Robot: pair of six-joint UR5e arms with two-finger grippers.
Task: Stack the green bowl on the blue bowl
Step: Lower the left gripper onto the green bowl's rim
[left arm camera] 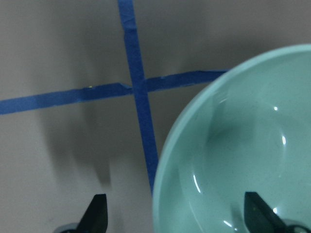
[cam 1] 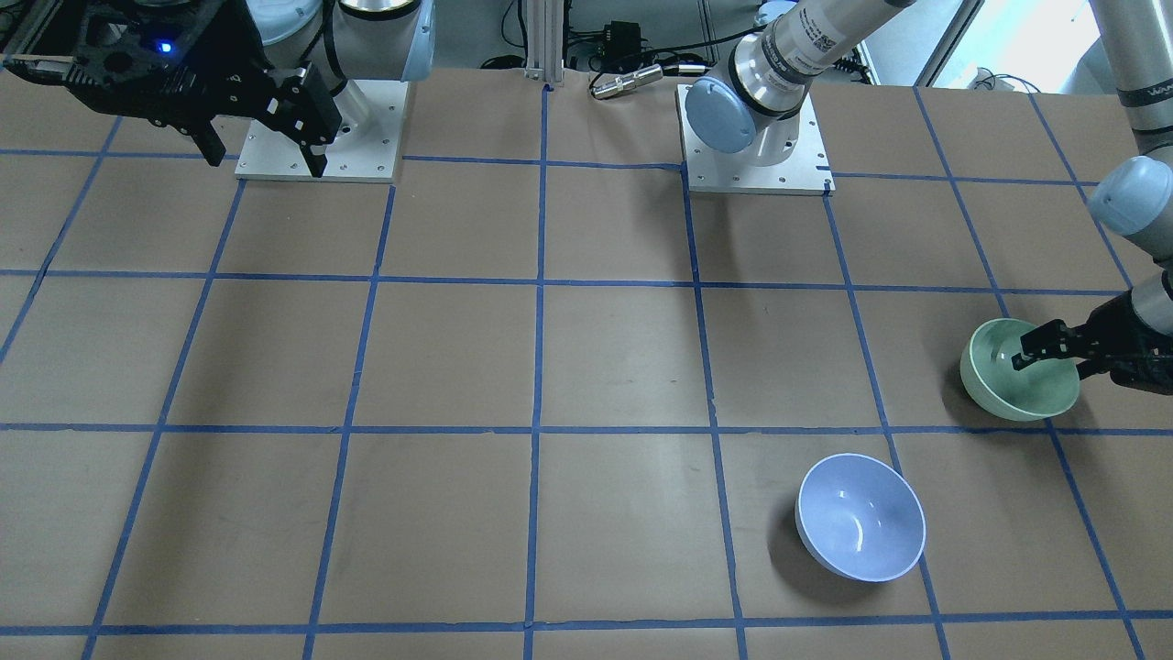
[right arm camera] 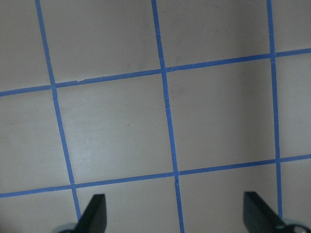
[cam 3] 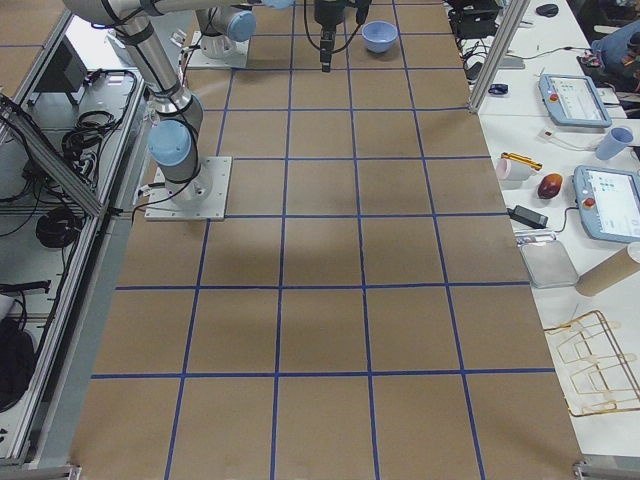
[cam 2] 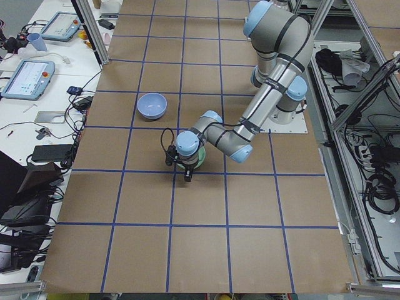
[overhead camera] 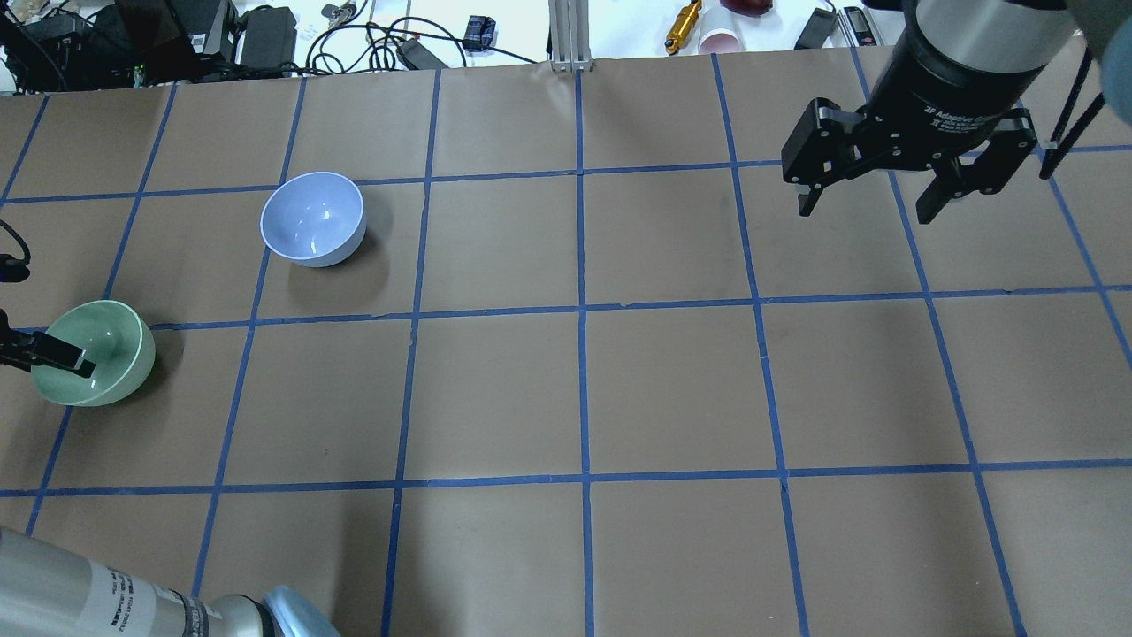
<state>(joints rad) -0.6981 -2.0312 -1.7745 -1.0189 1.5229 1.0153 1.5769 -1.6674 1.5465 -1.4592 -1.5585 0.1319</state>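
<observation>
The green bowl (cam 1: 1017,390) stands upright near the table's left end, also in the overhead view (overhead camera: 110,358) and filling the right of the left wrist view (left arm camera: 243,145). My left gripper (cam 1: 1054,359) is open and straddles its rim, one finger inside the bowl and one outside, as the left wrist view (left arm camera: 177,213) shows. The blue bowl (cam 1: 860,518) stands upright and empty about one grid square away, also in the overhead view (overhead camera: 312,217). My right gripper (overhead camera: 864,212) is open and empty, held high over the far right of the table.
Brown table paper with a blue tape grid (overhead camera: 581,310). Two arm base plates (cam 1: 756,137) stand at the robot's side. Cables, chargers and small tools (overhead camera: 265,35) lie beyond the far edge. The left arm's wrist (cam 2: 212,125) hangs low over the table near the green bowl.
</observation>
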